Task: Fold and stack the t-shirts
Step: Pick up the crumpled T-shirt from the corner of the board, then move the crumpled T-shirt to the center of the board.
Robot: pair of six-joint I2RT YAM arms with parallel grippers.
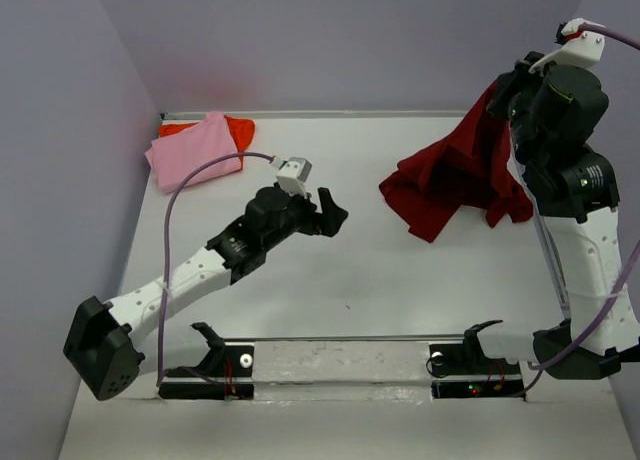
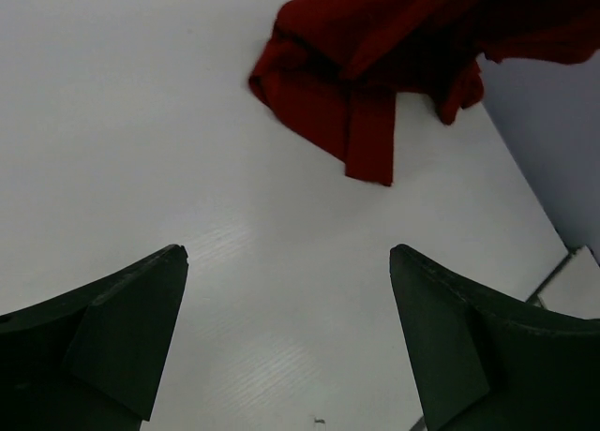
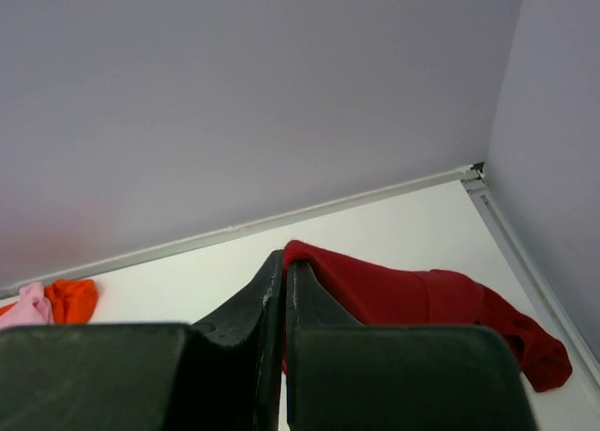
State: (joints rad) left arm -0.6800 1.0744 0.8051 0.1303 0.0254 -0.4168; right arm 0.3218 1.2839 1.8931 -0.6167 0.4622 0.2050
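The dark crimson t-shirt (image 1: 455, 175) hangs crumpled from my right gripper (image 1: 497, 98) at the right back, its lower part resting on the table. In the right wrist view my right gripper (image 3: 284, 262) is shut on a fold of it (image 3: 412, 295). My left gripper (image 1: 332, 212) is open and empty over the table's middle, to the left of the shirt; the left wrist view (image 2: 289, 253) shows the shirt (image 2: 356, 66) ahead. The light pink t-shirt (image 1: 193, 150) lies folded on the orange-red t-shirt (image 1: 238, 129) at the back left corner.
Lilac walls close the table at the back, left and right. A white rail (image 1: 330, 112) runs along the back edge. The black bases of my two arms stand on a strip at the near edge.
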